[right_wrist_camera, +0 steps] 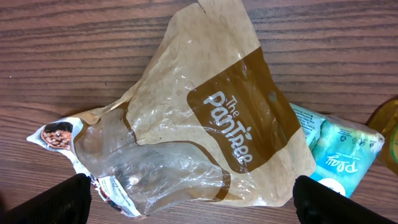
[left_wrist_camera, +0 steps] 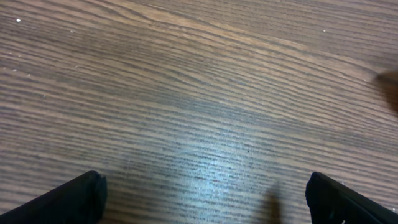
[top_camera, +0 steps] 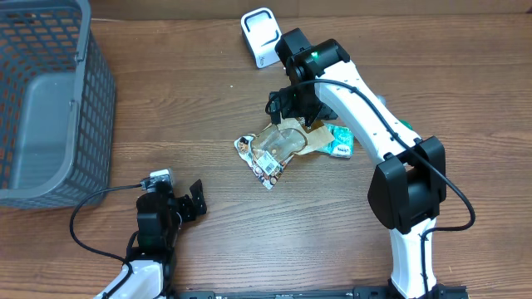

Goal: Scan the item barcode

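A brown and clear "The Pantree" bag (top_camera: 291, 141) (right_wrist_camera: 211, 118) lies crumpled in the middle of the table. Its left end is printed with food pictures, with a white printed label (right_wrist_camera: 115, 186) near the bag's lower edge. A teal pack (top_camera: 339, 143) (right_wrist_camera: 339, 149) lies against the bag's right side. My right gripper (top_camera: 285, 105) (right_wrist_camera: 193, 198) hovers open over the bag, holding nothing. Near the front left, my left gripper (top_camera: 194, 202) (left_wrist_camera: 205, 196) is open above bare wood. The white scanner (top_camera: 262, 35) stands at the back.
A grey mesh basket (top_camera: 96, 100) fills the table's left side. A yellowish object (right_wrist_camera: 388, 140) shows at the right edge of the right wrist view, beside the teal pack. Bare wooden tabletop lies between the basket and the items.
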Robot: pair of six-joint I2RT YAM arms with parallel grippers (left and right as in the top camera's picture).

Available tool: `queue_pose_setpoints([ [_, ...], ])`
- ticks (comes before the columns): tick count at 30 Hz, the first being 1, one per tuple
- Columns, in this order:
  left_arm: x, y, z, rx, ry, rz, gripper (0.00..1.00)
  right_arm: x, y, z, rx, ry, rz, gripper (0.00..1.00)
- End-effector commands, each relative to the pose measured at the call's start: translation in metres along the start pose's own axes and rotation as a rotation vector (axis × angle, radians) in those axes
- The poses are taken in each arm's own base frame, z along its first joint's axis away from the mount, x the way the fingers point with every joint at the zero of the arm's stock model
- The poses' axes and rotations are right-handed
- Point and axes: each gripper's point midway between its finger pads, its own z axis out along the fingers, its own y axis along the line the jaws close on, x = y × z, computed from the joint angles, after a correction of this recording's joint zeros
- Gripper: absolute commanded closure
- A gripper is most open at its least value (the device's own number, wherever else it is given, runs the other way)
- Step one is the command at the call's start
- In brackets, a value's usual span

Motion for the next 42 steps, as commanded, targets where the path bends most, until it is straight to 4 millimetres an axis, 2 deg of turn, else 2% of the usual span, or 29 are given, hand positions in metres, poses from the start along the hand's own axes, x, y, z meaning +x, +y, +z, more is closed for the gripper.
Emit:
queue_pose_setpoints([
  [1, 0.015, 0.000, -0.004, 0.010, 0.036, -0.010, 0.01, -0.004, 0.000, -0.010, -0.002, -0.031, 0.002, 0.00],
  [5, 0.021, 0.002, -0.007, 0.001, 0.064, -0.010, 0.00, -0.004, 0.000, -0.010, -0.002, -0.031, 0.002, 0.00],
  [12, 0.021, 0.004, -0.016, -0.009, 0.062, -0.010, 0.01, -0.004, 0.000, -0.010, -0.002, -0.031, 0.003, 0.00],
  [20, 0.024, 0.014, -0.034, -0.060, 0.062, -0.008, 0.00, -0.004, 0.000, -0.010, -0.002, -0.031, 0.003, 0.00],
  [25, -0.010, 0.003, -0.045, -0.009, -0.092, 0.028, 0.01, -0.004, 0.000, -0.010, -0.002, -0.031, 0.003, 0.00],
  [27, -0.028, -0.006, -0.053, 0.033, -0.175, 0.046, 0.00, -0.004, 0.000, -0.010, -0.002, -0.031, 0.002, 0.00],
  [33, -0.065, -0.018, -0.076, 0.085, -0.365, 0.081, 0.00, -0.004, 0.000, -0.010, -0.002, -0.031, 0.002, 0.00],
  [37, -0.081, -0.022, -0.090, 0.102, -0.459, 0.096, 0.00, -0.004, 0.000, -0.010, -0.002, -0.031, 0.003, 0.00],
  [42, -0.089, -0.024, -0.098, 0.116, -0.506, 0.096, 0.00, -0.004, 0.000, -0.010, -0.002, -0.031, 0.003, 0.00],
])
